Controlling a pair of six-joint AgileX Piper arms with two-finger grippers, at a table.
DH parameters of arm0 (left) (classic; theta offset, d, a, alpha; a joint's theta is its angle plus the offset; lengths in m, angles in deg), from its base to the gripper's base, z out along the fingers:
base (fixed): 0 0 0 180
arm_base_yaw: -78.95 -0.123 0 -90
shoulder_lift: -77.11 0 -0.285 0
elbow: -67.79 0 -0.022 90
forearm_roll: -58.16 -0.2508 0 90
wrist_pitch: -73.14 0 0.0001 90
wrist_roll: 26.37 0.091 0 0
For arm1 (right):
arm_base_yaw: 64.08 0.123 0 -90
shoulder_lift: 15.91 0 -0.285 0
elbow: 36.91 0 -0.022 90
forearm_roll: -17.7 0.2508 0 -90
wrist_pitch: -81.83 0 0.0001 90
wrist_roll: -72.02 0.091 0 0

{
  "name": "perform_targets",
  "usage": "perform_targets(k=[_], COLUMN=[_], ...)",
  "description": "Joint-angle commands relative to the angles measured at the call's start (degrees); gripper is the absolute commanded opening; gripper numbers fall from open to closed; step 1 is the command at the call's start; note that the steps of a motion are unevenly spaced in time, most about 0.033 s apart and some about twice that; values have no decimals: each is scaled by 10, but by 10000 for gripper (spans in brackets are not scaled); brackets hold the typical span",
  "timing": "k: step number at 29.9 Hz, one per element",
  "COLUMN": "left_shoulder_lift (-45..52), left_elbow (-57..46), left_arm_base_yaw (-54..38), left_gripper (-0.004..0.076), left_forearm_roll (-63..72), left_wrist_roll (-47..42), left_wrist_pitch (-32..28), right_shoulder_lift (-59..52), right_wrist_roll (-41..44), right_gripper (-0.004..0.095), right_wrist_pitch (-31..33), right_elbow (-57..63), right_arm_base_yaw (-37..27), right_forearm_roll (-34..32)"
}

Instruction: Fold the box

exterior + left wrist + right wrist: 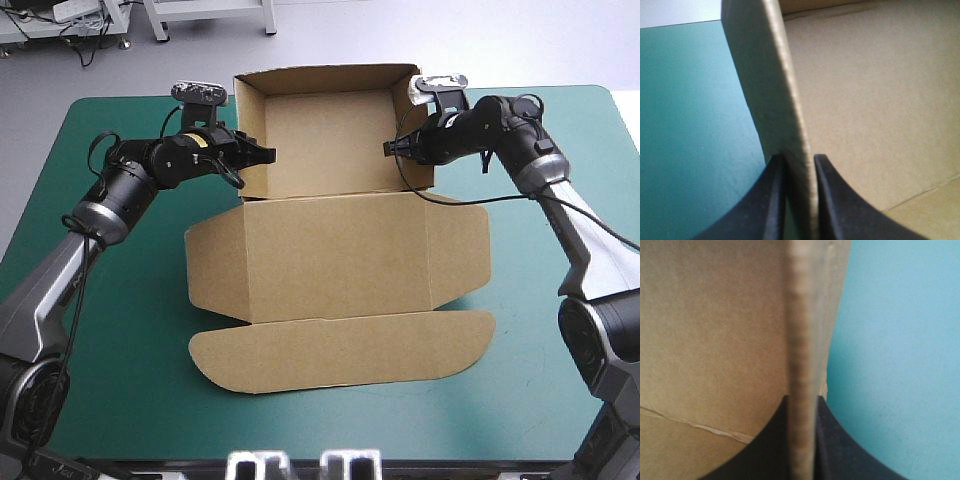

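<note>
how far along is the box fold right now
Done: the far half of the box stands as an open tray, back and side walls raised. In hand: the left hand is shut on the left wall, the right hand on the right wall. Left: the lid and its flaps lie flat on the teal-green cover.
</note>
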Motion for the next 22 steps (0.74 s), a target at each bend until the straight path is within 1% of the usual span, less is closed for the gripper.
perform_targets(k=[1, 3, 4, 6, 8, 10, 13, 15, 19, 22], left_shoulder_lift=[15, 5, -2, -26, -59, -89, -114, -123, -130, -143], left_elbow=[19, 20, 22, 31, 39, 41, 43, 43, 51, 72], left_arm_base_yaw=[12, 12, 12, 12, 12, 12, 21, 29, 43, 44], left_gripper=[-9, -9, -9, -9, -9, -9, -9, -9, -9, -9], left_forearm_roll=[45, 44, 41, 41, 46, 59, 79, 75, 40, 15], left_wrist_roll=[21, 21, 21, 24, 34, 46, 65, 66, 59, 33], left_wrist_pitch=[-20, -8, 7, 56, 117, 161, 183, 183, 200, 243], right_shoulder_lift=[-25, -19, -16, -7, 3, 15, 28, 32, 50, 63], right_wrist_roll=[14, 37, 41, 43, 43, 43, 43, 52, 72, 88], right_gripper=[-18, -18, -19, -18, -19, -19, -19, -18, -19, -19], right_wrist_pitch=[20, 41, 57, 90, 130, 181, 227, 228, 228, 228], right_elbow=[-21, -21, -21, -21, -21, -21, -21, -19, -19, -19], right_arm_base_yaw=[16, 16, 16, 16, 16, 16, 16, 16, 16, 16], right_forearm_roll=[54, 16, -1, -30, -57, -83, -105, -119, -114, -96])
